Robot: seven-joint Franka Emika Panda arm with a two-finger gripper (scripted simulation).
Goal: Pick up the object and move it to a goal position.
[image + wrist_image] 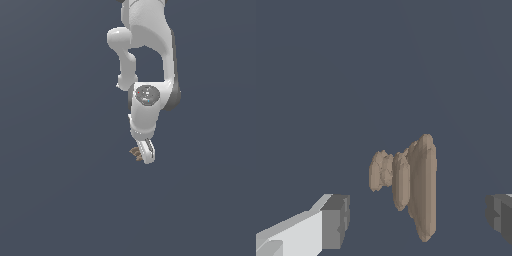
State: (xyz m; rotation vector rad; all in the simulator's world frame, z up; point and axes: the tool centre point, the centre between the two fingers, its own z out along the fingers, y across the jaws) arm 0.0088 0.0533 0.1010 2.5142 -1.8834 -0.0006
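The object (411,185) is a small brown ridged lump made of several upright layers. In the wrist view it stands between the two fingers of my gripper (417,216), with a gap on each side. One grey pad (336,222) and the other pad (500,214) are wide apart, so the gripper is open and touches nothing. In the exterior view the object (135,152) peeks out beside the white gripper (143,154), on the exterior view's left of the visible finger (148,152). The arm hangs down from the upper edge of that view.
A plain dark blue-grey surface (60,190) fills both views around the arm. No other objects, edges or goal marker show.
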